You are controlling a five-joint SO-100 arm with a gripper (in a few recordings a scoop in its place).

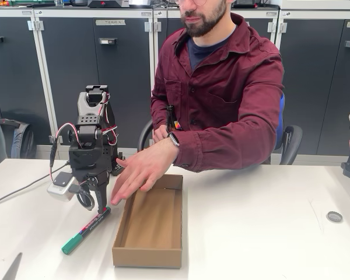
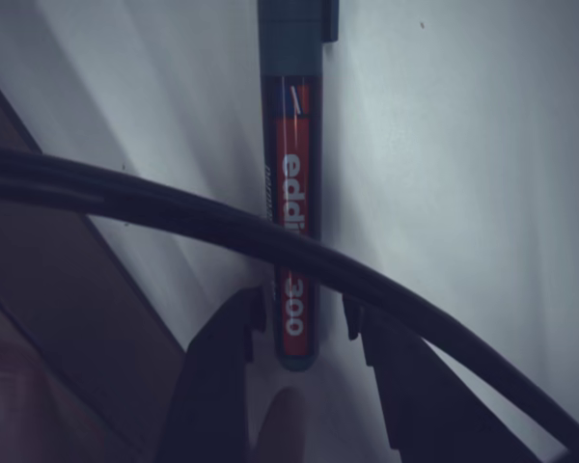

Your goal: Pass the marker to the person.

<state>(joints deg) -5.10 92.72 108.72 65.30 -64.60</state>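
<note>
Gripper (image 2: 304, 323) spread around the marker's (image 1: 85, 230) end on the table (image 1: 268, 233), person's hand (image 1: 141, 170) beside it

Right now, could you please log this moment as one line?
gripper: open, straddling marker end | marker: on table | person's hand: over box

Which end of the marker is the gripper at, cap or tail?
The gripper straddles the marker at its capless tail; the green cap points away.
</note>
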